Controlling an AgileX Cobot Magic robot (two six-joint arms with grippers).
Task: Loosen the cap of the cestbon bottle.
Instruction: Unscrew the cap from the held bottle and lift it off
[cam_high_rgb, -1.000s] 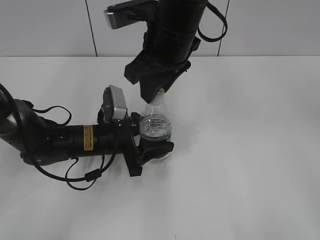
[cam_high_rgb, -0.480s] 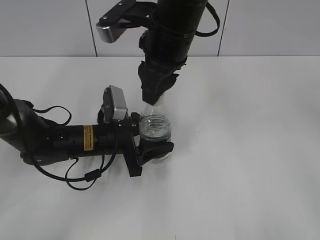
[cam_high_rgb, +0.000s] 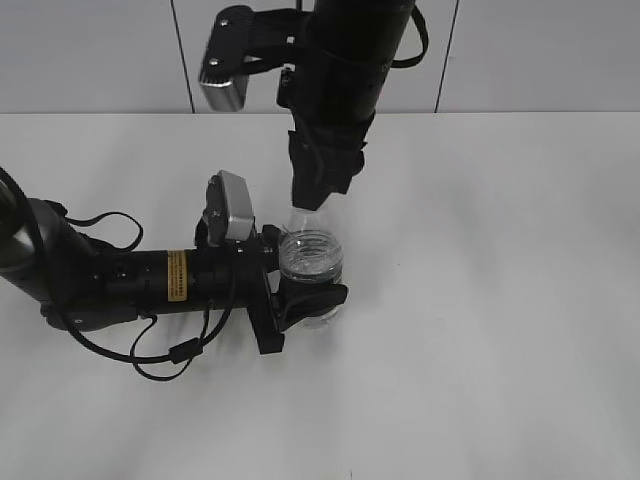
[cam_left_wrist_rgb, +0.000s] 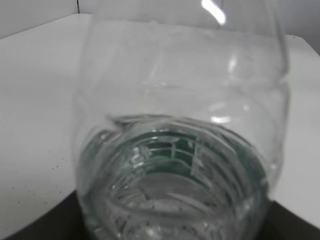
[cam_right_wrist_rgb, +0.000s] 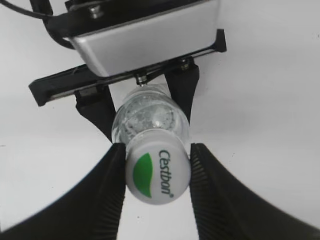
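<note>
The clear cestbon bottle (cam_high_rgb: 311, 252) stands upright on the white table, with my left gripper (cam_high_rgb: 318, 285) shut around its lower body from the left. In the left wrist view the bottle (cam_left_wrist_rgb: 180, 125) fills the frame, and some green shows through the plastic. My right gripper (cam_high_rgb: 316, 200) comes straight down from above. It is shut on the white cap (cam_right_wrist_rgb: 157, 172), which bears a green leaf mark and "Cestbon" lettering. Its ribbed black fingers (cam_right_wrist_rgb: 107, 192) press against the cap on both sides. In the exterior view that gripper hides the cap.
The white table (cam_high_rgb: 500, 300) stretches out around the bottle, and a tiled wall (cam_high_rgb: 540, 50) runs behind it. The left arm (cam_high_rgb: 110, 280) lies low across the table's left side. The right arm's wrist camera (cam_high_rgb: 225, 60) juts out to the left above the bottle.
The right wrist has turned about the bottle's axis with its fingers on the cap, and its camera has swung round. The left arm and the bottle have not moved.
</note>
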